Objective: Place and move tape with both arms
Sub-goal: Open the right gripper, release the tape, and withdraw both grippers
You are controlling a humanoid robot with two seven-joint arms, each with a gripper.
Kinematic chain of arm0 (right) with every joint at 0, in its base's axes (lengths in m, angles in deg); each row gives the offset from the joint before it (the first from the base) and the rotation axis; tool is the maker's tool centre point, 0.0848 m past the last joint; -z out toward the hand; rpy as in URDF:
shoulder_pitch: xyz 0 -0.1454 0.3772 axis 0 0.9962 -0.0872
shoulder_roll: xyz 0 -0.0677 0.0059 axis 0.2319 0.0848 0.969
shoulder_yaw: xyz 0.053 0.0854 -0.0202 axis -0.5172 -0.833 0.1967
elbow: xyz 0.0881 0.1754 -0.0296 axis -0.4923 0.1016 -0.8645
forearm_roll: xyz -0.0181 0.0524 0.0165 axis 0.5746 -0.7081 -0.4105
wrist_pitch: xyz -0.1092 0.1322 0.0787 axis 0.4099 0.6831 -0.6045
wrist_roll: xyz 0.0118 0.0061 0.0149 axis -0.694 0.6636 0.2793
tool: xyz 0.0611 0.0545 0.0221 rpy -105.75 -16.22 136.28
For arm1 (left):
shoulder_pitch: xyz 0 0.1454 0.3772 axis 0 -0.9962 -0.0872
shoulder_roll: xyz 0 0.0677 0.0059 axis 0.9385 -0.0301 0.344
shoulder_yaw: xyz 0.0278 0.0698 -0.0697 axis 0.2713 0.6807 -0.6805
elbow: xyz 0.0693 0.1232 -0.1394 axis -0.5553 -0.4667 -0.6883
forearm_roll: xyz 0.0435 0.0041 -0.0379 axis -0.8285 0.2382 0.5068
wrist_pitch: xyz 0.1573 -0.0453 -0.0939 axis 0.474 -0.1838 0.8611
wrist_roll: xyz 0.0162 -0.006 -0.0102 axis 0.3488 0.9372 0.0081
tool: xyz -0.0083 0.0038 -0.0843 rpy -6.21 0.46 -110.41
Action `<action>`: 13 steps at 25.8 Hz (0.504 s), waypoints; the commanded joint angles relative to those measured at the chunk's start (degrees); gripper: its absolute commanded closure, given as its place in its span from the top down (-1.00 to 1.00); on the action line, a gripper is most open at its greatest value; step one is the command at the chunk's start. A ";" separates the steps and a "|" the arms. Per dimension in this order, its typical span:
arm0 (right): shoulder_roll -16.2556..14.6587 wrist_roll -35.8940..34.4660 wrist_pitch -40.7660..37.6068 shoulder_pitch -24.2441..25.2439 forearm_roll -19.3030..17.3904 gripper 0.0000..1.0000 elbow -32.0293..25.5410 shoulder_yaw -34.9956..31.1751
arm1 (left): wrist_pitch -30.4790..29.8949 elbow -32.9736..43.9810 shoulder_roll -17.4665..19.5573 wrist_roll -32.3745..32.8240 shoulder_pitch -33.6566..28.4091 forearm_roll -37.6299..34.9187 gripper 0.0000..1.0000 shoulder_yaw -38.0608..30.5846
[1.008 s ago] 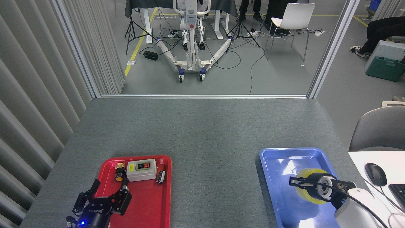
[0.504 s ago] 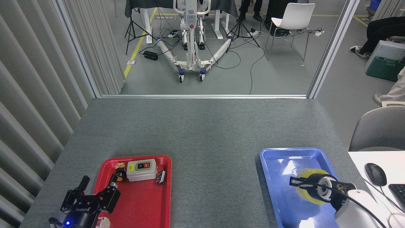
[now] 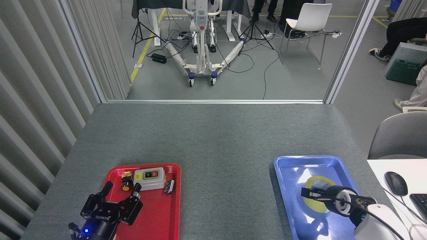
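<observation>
A humanoid robot works a grey felt-topped table [image 3: 213,133] in a partitioned lab bay, its right gripper [image 3: 308,193] poised over a roll of yellow tape [image 3: 317,196] that lies flat, hole upward, in the middle of a blue tray [image 3: 287,166] on the right side of the table. The black fingers reach over the near-left part of the ring, and one slim fingertip [image 3: 305,192] crosses its rim; the wrist and cable hide the rest, so it cannot be told how wide the fingers are spread or whether they have any grip on the roll.

Across the table, the left gripper [image 3: 116,200] hovers over the near end of a red tray [image 3: 166,216], its fingers splayed wide and holding nothing. A grey switch box [image 3: 150,178] and a few small parts sit at the tray's far end, just beyond the fingertips.

The step in hand appears to be the right arm's handling of the tape in the blue tray. Done well, it would mean fingers set squarely on opposite sides of the ring, or through its core, before any lift, since a flat roll on a glossy tray is likely to slide away from a lopsided pinch. The left arm would do best keeping its open fingers off the switch box.
</observation>
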 commanded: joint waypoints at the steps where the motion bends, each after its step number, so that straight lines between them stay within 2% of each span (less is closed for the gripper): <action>1: -1.22 -3.55 -0.42 0.52 0.09 0.81 -1.87 -2.50 | 0.60 0.92 2.06 -0.10 -0.61 -0.30 0.99 0.42; 3: -1.49 -5.57 -0.95 1.58 0.17 0.92 -3.10 -4.79 | 0.78 0.83 3.21 -0.10 -0.88 -0.30 0.99 0.16; 5: -1.22 -8.20 -2.27 3.42 0.17 0.95 -4.68 -7.34 | 2.71 1.01 4.88 -0.28 -0.35 -0.39 0.99 -1.51; 8: -0.96 -14.53 -7.63 7.20 2.55 0.95 -7.32 -10.94 | 5.61 1.53 4.26 -0.37 2.11 -0.66 0.99 -3.62; 10: -0.78 -23.75 -13.34 10.45 8.08 0.95 -8.37 -14.37 | 2.98 1.53 4.44 -0.10 2.81 -0.66 0.99 -3.54; 11: -0.35 -29.73 -15.45 12.21 11.42 0.95 -8.73 -16.30 | -0.54 1.36 4.44 -0.10 2.81 -0.66 0.99 -3.71; 13: 1.59 -38.79 -17.12 15.55 17.05 0.96 -9.17 -19.20 | -4.14 0.83 4.17 0.07 2.64 -0.66 0.99 -4.15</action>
